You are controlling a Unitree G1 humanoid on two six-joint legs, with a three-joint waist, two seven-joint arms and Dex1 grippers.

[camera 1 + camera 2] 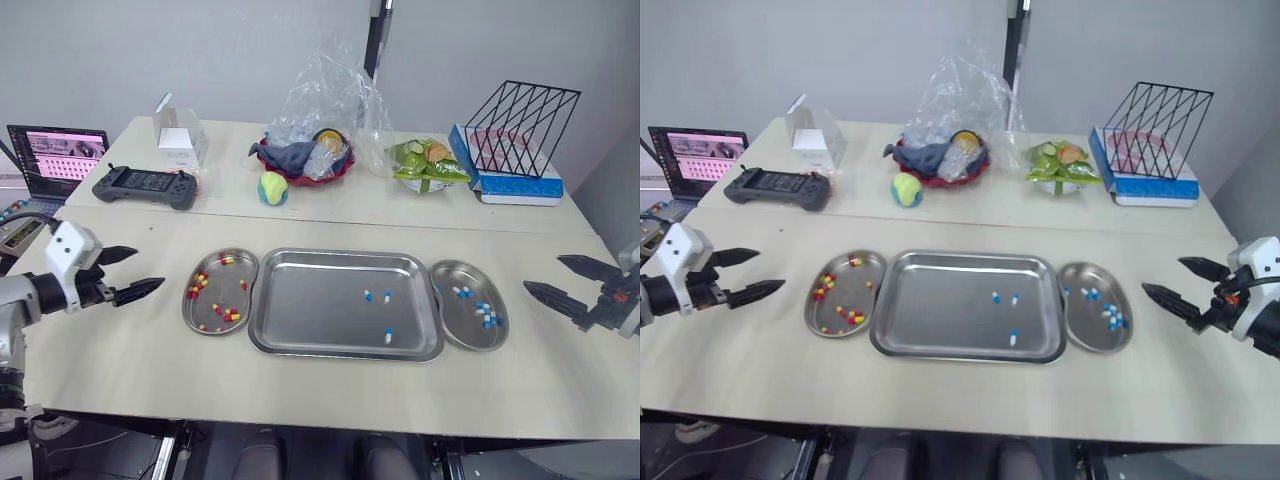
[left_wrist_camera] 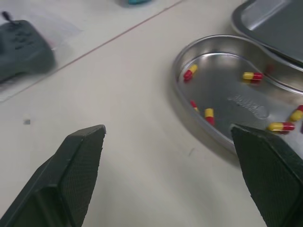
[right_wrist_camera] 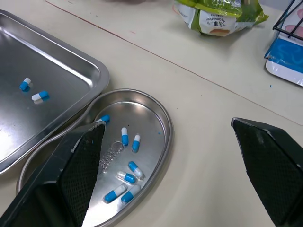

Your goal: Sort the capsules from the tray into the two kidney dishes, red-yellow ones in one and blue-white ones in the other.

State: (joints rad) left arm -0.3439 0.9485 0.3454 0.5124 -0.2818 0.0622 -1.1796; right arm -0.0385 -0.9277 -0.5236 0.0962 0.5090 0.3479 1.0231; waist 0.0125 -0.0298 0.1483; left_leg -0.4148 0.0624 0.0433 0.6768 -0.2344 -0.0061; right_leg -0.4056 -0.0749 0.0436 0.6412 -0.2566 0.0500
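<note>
Left eye view showed three blue-white capsules [image 1: 388, 296] in the tray [image 1: 340, 254], red-yellow capsules [image 1: 227, 315] in the left dish [image 1: 190, 300], blue-white in the right dish [image 1: 500, 335]. The left hand [image 1: 150, 267] and right hand [image 1: 543, 274] hovered outside them, fingers apart.

I've got the tray [image 1: 310, 300] mid worktop [image 1: 130, 370], with the left dish [image 1: 222, 290] and right dish [image 1: 460, 325] right up against its sides. Three capsules [image 1: 388, 335] lie in the tray. Behind it: controller [image 1: 145, 186] far left, then ball [image 1: 272, 188], wire rack [image 1: 520, 125] far right.
</note>
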